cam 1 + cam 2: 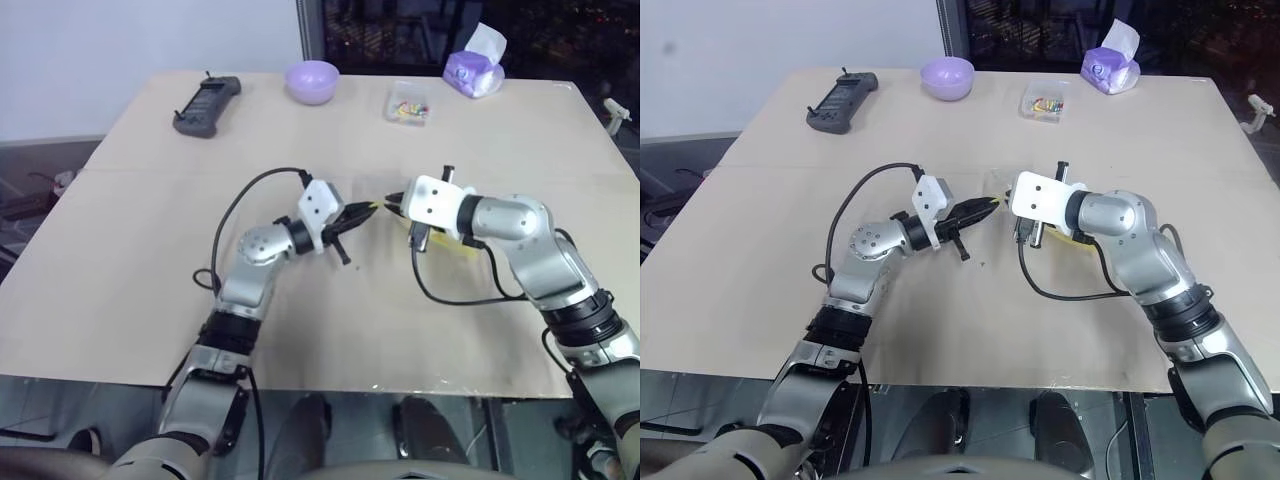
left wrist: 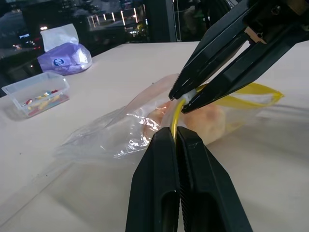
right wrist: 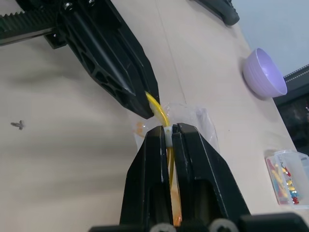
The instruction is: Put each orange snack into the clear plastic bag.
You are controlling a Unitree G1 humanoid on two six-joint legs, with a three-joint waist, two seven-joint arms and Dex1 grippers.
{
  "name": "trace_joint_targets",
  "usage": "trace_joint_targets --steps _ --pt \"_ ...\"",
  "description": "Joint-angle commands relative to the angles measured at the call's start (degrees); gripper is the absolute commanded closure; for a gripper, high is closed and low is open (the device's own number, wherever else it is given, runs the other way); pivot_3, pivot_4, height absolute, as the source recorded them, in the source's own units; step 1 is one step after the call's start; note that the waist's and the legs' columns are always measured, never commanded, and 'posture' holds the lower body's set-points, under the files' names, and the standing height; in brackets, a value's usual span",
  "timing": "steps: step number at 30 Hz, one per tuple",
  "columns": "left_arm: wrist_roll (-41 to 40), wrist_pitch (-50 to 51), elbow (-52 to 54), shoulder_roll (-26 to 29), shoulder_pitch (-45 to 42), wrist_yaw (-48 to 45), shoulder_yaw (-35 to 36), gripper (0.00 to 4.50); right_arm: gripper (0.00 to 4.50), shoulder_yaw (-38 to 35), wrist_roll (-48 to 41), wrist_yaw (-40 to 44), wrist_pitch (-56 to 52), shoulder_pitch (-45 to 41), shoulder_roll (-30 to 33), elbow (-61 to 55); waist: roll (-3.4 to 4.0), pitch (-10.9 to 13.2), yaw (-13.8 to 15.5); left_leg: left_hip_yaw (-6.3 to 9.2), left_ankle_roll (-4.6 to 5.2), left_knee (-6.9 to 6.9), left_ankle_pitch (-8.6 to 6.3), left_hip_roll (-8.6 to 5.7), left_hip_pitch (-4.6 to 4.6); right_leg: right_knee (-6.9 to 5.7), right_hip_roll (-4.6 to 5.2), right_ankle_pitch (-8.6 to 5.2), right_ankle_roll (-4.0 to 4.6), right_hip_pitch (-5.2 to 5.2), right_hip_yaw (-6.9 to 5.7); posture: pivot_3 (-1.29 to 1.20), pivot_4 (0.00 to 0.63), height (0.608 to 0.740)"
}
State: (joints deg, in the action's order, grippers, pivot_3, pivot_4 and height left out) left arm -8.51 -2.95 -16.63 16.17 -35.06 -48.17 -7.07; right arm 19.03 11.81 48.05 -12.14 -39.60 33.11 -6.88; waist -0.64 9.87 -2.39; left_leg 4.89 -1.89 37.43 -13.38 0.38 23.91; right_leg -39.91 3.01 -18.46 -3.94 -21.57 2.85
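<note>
Looking at where things stand, this one seems close to wrapped up. Both grippers meet over the middle of the table [image 1: 150, 250], and each is clamped tight on the yellow zip strip [image 2: 175, 118] of the clear plastic bag [image 2: 120, 133]. The left gripper [image 2: 176, 133] has its fingers pinched together on the strip, and the right gripper [image 3: 169, 131] is pinched on it too, right next to the left one, on what looks like the little white slider tab.

An orange snack [image 2: 207, 118] sits inside the bag; you can see its pale orange shape through the plastic in the left wrist view. The bag itself hangs floppy above the table, with its mouth end held up between the two sets of fingers.

I can't spot any other orange snack lying loose on the table. What's out there is a lilac bowl [image 1: 312, 80], a small clear box [image 1: 408, 103] of colourful bits, a tissue pack [image 1: 474, 70] and a black remote-like gadget [image 1: 206, 105], all well away at the far side.

So my guess: the loading part is done, and what's left is maybe zipping the bag shut and letting go. Can't tell how many snacks are in there, though.
</note>
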Motion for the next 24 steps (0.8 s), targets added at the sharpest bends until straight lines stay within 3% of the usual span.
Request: trace_joint_targets --steps 1,12,24 --pt "5.1 -5.9 -7.8 2.1 -4.9 11.4 4.6 4.50 4.47 -3.3 0.5 -0.5 -0.5 1.4 2.7 -1.6 -0.01 0.0 0.2 0.02 0.00 0.00 0.00 0.00 0.00 0.00 0.00 0.00 0.00 0.00 -0.03 0.00 0.150 0.740" --pt "9.8 -13.9 -19.5 4.3 -9.5 22.1 5.0 4.50 4.47 -5.1 1.3 -2.1 -2.6 3.8 5.8 -1.9 -0.01 0.0 0.0 -0.02 0.00 -0.07 0.00 -0.01 0.00 0.04 0.01 0.00 0.00 -0.02 0.01 0.00 0.150 0.740" --pt "8.6 -15.0 -20.7 4.8 -9.9 21.8 4.8 4.50 4.47 -10.4 -0.1 -1.9 -5.8 9.5 14.0 -2.7 -0.02 0.0 0.0 -0.03 0.01 -0.07 0.00 -0.02 0.01 0.03 0.01 0.00 0.00 -0.02 0.01 0.00 0.150 0.740"
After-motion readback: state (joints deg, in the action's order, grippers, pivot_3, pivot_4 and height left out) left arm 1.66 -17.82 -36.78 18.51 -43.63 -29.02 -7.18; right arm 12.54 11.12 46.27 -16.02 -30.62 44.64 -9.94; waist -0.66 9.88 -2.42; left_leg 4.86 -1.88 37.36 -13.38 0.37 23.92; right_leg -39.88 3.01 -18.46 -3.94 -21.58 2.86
